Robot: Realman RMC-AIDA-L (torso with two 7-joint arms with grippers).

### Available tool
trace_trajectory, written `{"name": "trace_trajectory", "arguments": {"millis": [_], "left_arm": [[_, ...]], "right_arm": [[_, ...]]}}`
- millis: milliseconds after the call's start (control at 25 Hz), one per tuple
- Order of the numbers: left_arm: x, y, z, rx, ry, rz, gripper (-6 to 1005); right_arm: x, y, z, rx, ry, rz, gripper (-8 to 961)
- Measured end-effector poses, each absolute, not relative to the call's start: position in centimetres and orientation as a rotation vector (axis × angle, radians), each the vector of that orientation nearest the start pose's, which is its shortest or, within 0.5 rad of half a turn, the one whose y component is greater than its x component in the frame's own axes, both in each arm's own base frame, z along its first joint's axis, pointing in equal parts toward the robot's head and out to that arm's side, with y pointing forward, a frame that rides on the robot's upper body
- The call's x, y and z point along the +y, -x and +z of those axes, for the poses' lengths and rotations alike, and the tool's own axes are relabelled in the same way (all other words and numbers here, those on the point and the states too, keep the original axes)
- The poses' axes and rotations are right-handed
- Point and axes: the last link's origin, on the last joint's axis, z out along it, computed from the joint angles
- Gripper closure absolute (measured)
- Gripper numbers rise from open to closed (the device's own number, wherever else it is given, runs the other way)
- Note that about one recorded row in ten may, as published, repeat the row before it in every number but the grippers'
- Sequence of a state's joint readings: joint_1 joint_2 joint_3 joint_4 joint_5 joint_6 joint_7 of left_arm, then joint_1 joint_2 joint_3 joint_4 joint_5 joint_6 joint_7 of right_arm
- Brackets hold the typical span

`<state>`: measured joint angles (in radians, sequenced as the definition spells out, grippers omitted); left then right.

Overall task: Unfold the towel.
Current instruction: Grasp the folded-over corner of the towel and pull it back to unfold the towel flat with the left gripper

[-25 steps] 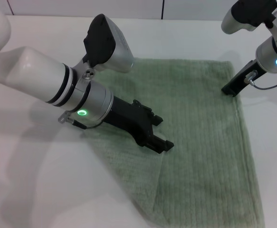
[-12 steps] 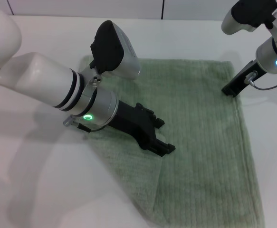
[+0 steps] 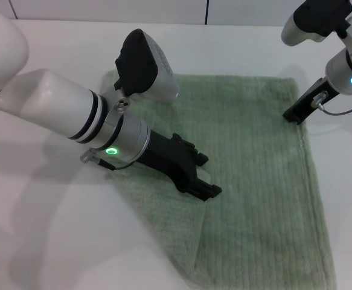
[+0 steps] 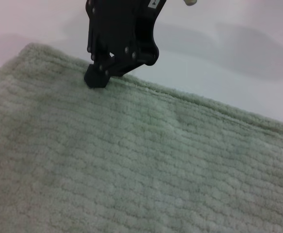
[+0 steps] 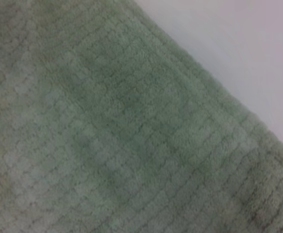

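Ribbed sage-green terry towel (image 3: pixel 254 163) lies on the surface under the left hand (image 3: pixel 207 185), mostly open; right hand (image 3: pixel 293 113) unclear.

My towel (image 3: pixel 254 157) is sage green with fine ribbed lines; my hands are black, the surface (image 3: pixel 55 241) white.

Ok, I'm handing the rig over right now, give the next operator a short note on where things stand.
Left gripper: low over the middle of the towel, at a diagonal fold edge.
Right gripper: down at the towel's far right edge.
Towel: lying on the white table, near-left part folded over along a diagonal.
Done: both arms placed at the cloth.
Left: open out the folded part flat.
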<state>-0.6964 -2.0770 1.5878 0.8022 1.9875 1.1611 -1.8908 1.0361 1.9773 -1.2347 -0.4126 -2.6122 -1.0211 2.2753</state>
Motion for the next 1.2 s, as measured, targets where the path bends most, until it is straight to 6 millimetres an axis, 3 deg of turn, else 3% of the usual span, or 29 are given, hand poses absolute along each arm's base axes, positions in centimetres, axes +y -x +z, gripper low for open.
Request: {"name": "trace_trajectory", "arguments": {"millis": [480, 920, 1200], "left_arm": [[34.74, 17.86, -10.2, -0.455, 3.05, 0.076, 412], [34.56, 17.86, -10.52, -0.437, 3.064, 0.104, 411], [34.58, 17.85, -10.5, -0.449, 3.062, 0.105, 528]], "right_arm": [[44.35, -21.78, -2.94, 0.792, 2.528, -0.584, 924], [44.39, -21.77, -2.93, 0.79, 2.526, -0.581, 922], [44.41, -21.77, -2.91, 0.79, 2.525, -0.581, 921]]}}
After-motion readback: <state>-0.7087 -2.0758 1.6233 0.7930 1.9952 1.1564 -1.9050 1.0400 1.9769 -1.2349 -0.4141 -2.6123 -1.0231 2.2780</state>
